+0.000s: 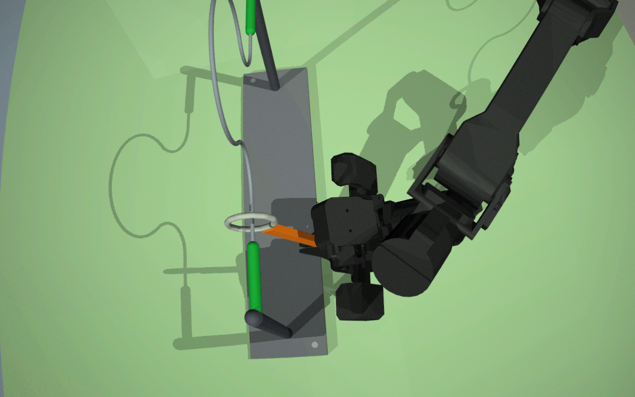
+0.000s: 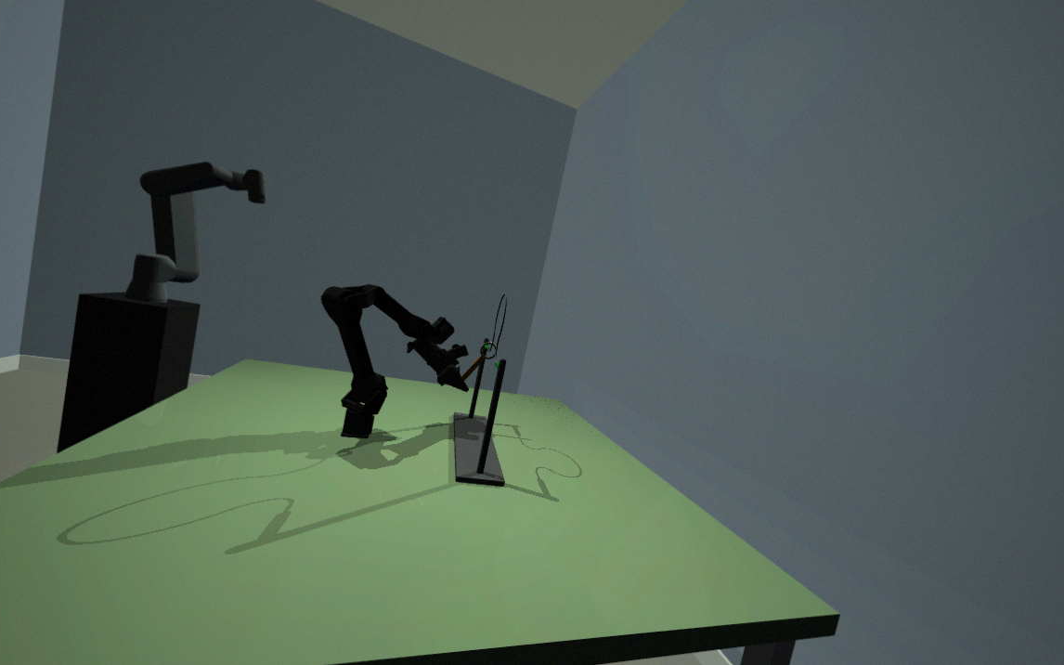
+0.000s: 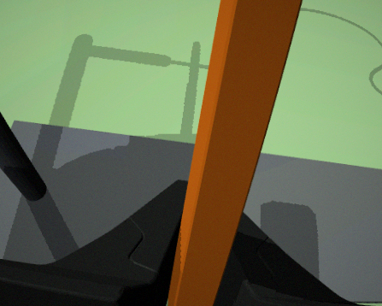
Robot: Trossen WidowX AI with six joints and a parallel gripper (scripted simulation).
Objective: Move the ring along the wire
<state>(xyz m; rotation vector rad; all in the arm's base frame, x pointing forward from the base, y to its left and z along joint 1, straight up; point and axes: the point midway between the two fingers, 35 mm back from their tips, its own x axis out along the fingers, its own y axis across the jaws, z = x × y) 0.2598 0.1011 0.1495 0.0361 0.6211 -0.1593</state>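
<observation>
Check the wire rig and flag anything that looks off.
Nothing stands out. The claw is shut on the orange handle, and the ring circles the grey wire just short of the green section by the near post. Contact cannot be judged.

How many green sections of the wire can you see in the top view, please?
2: near green section runs up from the near post, just below the ring; far green section sits at the frame's top edge, partly cropped.

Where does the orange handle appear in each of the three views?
Top: orange handle, centre, between ring and tool.
Exterior: tiny orange sliver left of the posts.
Wrist: tall bar through mid-frame, clamped below.
Shared landmark: grey base plate.
</observation>
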